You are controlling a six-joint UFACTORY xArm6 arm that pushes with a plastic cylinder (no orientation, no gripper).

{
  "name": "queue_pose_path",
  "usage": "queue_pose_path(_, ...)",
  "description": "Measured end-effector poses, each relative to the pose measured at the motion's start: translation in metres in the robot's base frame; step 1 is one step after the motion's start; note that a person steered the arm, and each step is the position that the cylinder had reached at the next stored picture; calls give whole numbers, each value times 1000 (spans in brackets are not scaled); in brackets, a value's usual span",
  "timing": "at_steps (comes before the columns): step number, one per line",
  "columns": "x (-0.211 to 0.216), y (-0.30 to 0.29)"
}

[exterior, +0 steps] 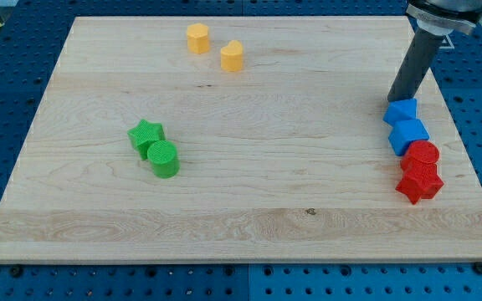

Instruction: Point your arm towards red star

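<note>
The wooden bench fills most of the view, a pale board lying on a blue perforated surface. My arm's dark rod comes down from the view's top right, and my tip sits at the right side of the board, touching or just beside the top edge of the upper blue block. There is no gripper on this arm, so nothing spreads or pinches; the rod simply ends at the tip.

Below that block, four blocks form a tight column near the view's right edge: the upper blue block, a second blue block touching it, then a red cylinder, then the red star at the column's bottom. The red star is well apart from my tip, with the three other blocks between.

Left of centre, a green star touches a green cylinder. Near the view's top, two yellow blocks sit just beside each other.
</note>
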State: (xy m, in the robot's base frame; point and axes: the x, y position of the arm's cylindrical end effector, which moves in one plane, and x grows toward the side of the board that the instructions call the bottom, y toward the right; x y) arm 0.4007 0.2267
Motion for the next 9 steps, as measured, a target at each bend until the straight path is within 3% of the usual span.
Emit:
queue_pose_path(5, 44, -24)
queue_pose_path(6, 46, -61)
queue_pose_path(9, 145, -93)
